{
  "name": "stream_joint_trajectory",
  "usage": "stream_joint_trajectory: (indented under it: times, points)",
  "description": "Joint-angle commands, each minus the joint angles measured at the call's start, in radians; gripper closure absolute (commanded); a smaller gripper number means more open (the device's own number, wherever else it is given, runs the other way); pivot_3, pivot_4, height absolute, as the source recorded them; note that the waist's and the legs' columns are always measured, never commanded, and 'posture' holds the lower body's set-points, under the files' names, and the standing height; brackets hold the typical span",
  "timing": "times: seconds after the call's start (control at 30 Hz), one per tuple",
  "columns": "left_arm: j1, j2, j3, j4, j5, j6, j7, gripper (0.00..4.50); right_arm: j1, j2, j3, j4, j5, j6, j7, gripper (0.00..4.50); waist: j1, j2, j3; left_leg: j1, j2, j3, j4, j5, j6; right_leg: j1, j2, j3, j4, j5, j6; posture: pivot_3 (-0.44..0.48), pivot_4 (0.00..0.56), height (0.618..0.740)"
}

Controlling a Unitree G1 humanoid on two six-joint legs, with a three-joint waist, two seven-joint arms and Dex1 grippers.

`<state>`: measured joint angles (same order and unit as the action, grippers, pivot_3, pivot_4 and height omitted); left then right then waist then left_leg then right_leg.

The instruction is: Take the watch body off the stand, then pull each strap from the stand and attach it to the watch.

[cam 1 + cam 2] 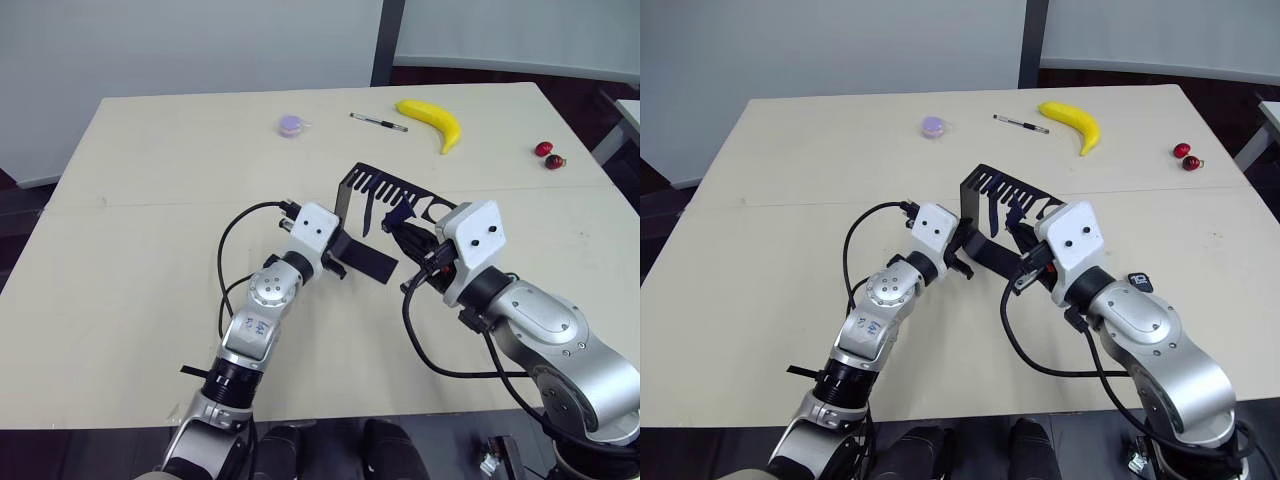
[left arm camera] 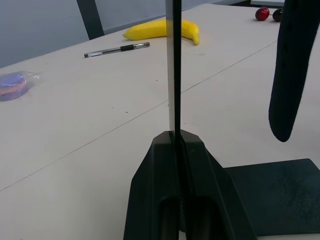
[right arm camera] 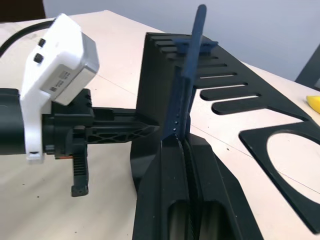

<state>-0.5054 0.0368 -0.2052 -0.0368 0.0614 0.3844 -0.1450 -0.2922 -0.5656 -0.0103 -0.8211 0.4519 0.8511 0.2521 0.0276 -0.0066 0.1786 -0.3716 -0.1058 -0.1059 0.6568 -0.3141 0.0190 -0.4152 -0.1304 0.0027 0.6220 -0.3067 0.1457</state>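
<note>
- Stand [image 1: 992, 205] sits mid tabletop [image 1: 150, 200]. Left gripper [image 2: 176, 142] has its jaws clenched on the stand's thin upright wall. It's stiff sheet metal and looks light and tippy, so keep it pinned.
- Right gripper [image 3: 184, 142] has its jaws clamped on a strap [image 3: 189, 75] already free of the comb slots. The strap looks soft and bendy: grip low.
- Second strap [image 2: 290, 70] hangs beside it.
- Watch body [image 1: 1140, 283] appears to lie on the tabletop, right of the right arm.
- No containers here.
</note>
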Motion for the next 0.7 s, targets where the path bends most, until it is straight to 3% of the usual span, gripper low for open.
stream_joint_trajectory:
  times: [0.03,0.2,0.3,0.53,0.6,0.7]
  points:
    - [-0.015,-0.002,-0.001,-0.017,0.009,0.003,-0.004,4.5,0.01,-0.019,-0.061,-0.037,0.046,-0.031,0.067,4.45,0.001,0.0,0.0,0.0,0.0,0.0,0.0,0.0,0.0,0.0,0.0,0.0,0.0,0.0,0.0,0.0,0.15,0.74]
    - [0.01,0.031,0.024,-0.081,-0.03,0.063,-0.054,4.5,0.048,-0.063,-0.142,-0.001,0.148,-0.043,0.193,4.45,0.0,0.0,0.0,0.0,0.0,0.0,0.0,0.0,0.0,0.0,0.0,0.0,0.0,0.0,0.0,0.0,0.15,0.74]
    - [0.035,0.076,0.058,-0.164,-0.097,0.109,-0.134,3.5,0.06,-0.088,-0.186,0.041,0.222,-0.047,0.269,4.5,-0.005,0.0,0.0,0.0,0.002,0.001,-0.001,0.0,0.0,0.0,0.001,0.0,0.0,0.0,0.0,0.0,0.15,0.74]
    - [0.121,0.329,0.28,-0.337,-0.399,0.244,-0.424,0.02,0.065,-0.162,-0.248,0.145,0.393,-0.041,0.46,4.5,-0.005,0.0,0.0,0.0,0.003,0.001,-0.003,0.0,0.0,0.0,0.002,0.0,-0.001,0.0,0.0,0.0,0.15,0.74]
    - [0.138,0.397,0.316,-0.359,-0.501,0.3,-0.52,0.02,0.056,-0.174,-0.246,0.167,0.427,-0.034,0.487,4.5,-0.003,0.0,0.0,0.001,0.003,0.001,-0.003,0.0,0.0,0.0,0.001,0.0,-0.002,0.0,0.0,0.0,0.15,0.74]
    - [0.132,0.502,0.358,-0.419,-0.775,0.468,-0.712,0.02,0.036,-0.199,-0.218,0.196,0.522,0.005,0.571,4.5,0.001,-0.001,0.0,0.001,0.002,-0.001,-0.002,0.0,0.0,0.001,0.0,-0.001,-0.002,0.0,0.0,0.0,0.15,0.74]
